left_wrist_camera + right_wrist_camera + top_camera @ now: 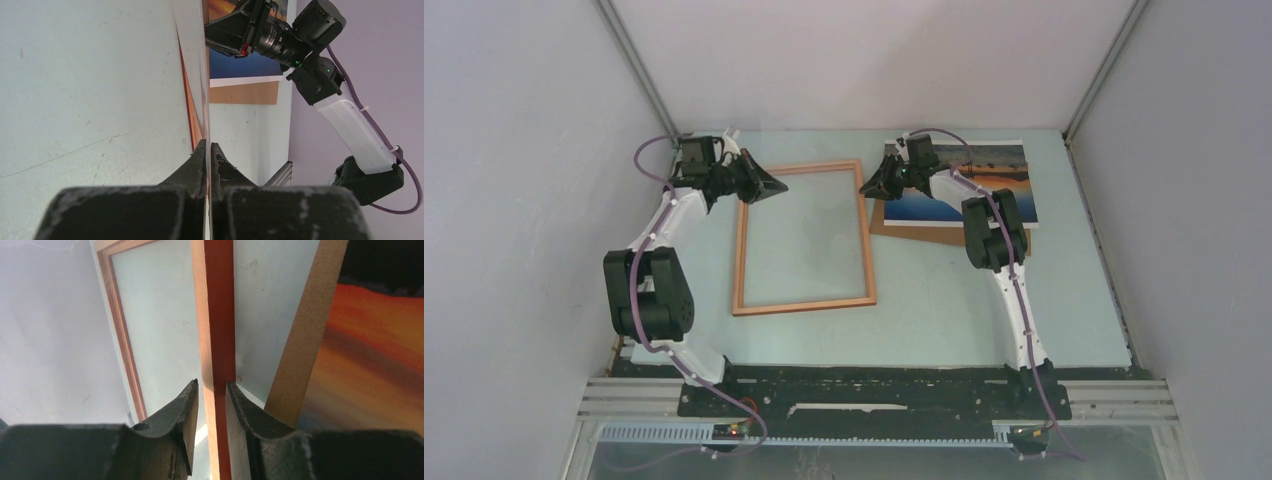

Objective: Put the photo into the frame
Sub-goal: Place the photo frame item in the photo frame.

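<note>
1. Top view: the frame (804, 303) lies flat mid-table (944, 320), its long sides running from 12 to 6 o'clock. The left gripper (774, 187) sits at the frame's 11 o'clock corner, pointing toward 3 o'clock. The right gripper (867, 187) sits at the 1 o'clock corner, pointing toward 9 o'clock. The photo (984, 185) lies at about 2 o'clock from the frame, just beside it, resting on a brown backing board (924, 232) that shows along its 6 and 9 o'clock edges.
2. Left wrist view: the left gripper's fingers (197, 165) are pressed almost together, leaving only a thin slit. A thin clear sheet, seen edge-on, runs from 12 o'clock straight into that slit, so they pinch it. The right arm (350, 125) is at 2 o'clock, with the photo's blue part and the board beneath it.
3. Right wrist view: the right gripper's fingers (187, 410) stand on either side of a reddish frame rail that runs from 12 to 6 o'clock. Both tips are part open around the rail, not yet pinching it. The board's edge and the photo's orange sky are at 3 o'clock, apart from the rail
</note>
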